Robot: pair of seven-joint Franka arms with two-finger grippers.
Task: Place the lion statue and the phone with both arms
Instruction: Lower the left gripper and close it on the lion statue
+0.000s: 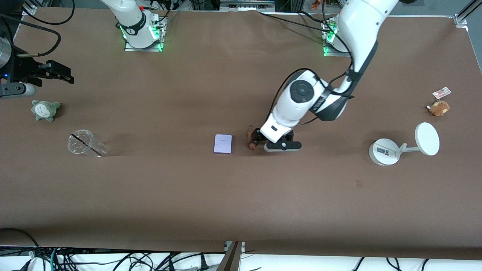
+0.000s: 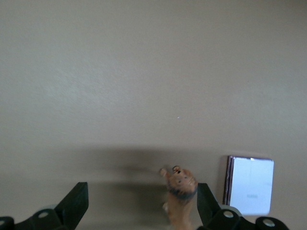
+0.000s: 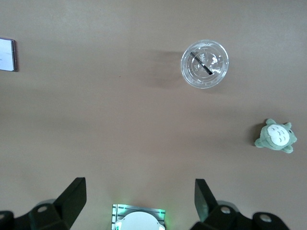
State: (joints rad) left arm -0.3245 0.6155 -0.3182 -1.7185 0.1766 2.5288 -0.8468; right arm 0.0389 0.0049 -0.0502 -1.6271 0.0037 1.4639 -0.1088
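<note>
Even overhead light, soft shadows

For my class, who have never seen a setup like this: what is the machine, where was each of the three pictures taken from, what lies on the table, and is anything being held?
Two white robot arms stand at a brown table. One picture looks down from across the table; the other two come from cameras on each arm's wrist.

The left gripper is low over the lion statue, fingers open with the lion below them, not yet gripped. The phone lies flat beside the lion, toward the right arm's end.

The right gripper waits open, high over its end of the table, above a green plush toy and a clear plastic cup.

Toward the left arm's end are a white round stand and a brown plush toy.

Nothing is held.
</note>
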